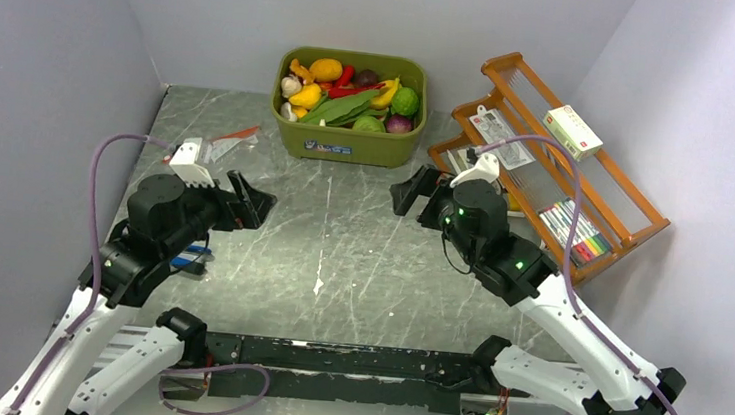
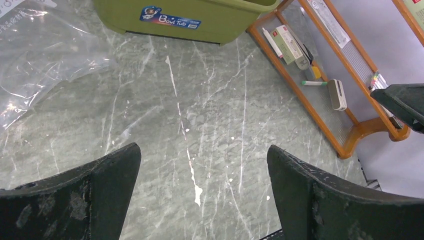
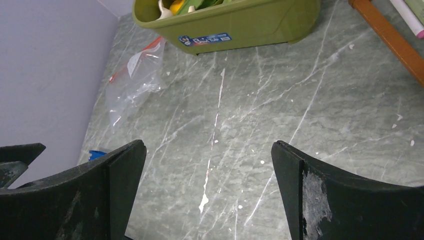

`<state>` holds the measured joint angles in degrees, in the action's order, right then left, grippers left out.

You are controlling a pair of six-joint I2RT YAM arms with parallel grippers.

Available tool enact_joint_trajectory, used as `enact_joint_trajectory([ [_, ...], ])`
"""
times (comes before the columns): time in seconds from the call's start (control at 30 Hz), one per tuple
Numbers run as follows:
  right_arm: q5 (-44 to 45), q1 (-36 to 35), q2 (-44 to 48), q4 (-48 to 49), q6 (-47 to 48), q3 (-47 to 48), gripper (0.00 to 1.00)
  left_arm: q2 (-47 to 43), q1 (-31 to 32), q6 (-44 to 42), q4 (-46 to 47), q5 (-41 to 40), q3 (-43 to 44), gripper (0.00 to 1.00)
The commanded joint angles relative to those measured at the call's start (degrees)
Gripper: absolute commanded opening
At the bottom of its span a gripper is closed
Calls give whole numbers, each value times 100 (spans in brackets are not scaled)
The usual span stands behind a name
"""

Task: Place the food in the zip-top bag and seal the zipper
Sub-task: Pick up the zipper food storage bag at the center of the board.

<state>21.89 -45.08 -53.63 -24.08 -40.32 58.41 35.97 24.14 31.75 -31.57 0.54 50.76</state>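
The food lies in an olive-green tub [image 1: 349, 144] at the back: a green round one [image 1: 405, 101], a red chili [image 1: 354, 90], green leaves [image 1: 337, 108], a purple bulb [image 1: 399, 124] and a small pale piece [image 1: 291, 86]. The clear zip-top bag [image 1: 231, 145] lies flat left of the tub, partly hidden by my left wrist. It also shows in the left wrist view [image 2: 45, 55] and the right wrist view [image 3: 132, 82]. Its red-orange zipper [image 3: 136, 59] runs along the far edge. My left gripper [image 1: 254, 198] [image 2: 202, 150] and right gripper [image 1: 415, 188] [image 3: 208, 145] are open, empty, above bare table.
A wooden rack [image 1: 635, 206] stands at the right with packets, a white box [image 1: 572, 131] and markers [image 1: 577, 233]. A blue item [image 1: 189, 252] lies beside my left arm. Grey walls close in the left, back and right.
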Motion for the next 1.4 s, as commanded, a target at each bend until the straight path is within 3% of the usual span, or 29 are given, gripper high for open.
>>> enact_joint_trajectory([
  [0.0,218,-36,121,-53,-24,-39,100,47,-59,-27,254,103,-72,95],
  [0.23,132,-27,121,29,84,-56,100,290,-59,-356,326,-216,-127,95],
  [0.4,79,-33,113,196,228,-74,100,925,-59,-641,450,-910,30,96],
  [0.57,-23,-35,168,263,384,-39,100,2062,-59,-1121,632,-2340,408,95],
  [0.6,-46,-34,215,342,446,-64,100,2322,-59,-1345,751,-2556,445,99],
  [0.67,-51,-33,294,462,562,-193,100,2833,-61,-1690,912,-2826,616,83],
  [0.7,-31,-32,332,482,590,-231,100,3085,-59,-1858,945,-2929,724,81],
  [0.87,-3,-25,449,425,697,-153,100,4257,-59,-2961,1190,-3571,1128,86],
  [1.03,-26,-28,535,470,846,-192,100,5097,-72,-4340,1953,-3875,910,75],
  [1.37,-59,-22,577,559,871,-258,100,6101,-210,-4810,2155,-3941,1104,63],
])
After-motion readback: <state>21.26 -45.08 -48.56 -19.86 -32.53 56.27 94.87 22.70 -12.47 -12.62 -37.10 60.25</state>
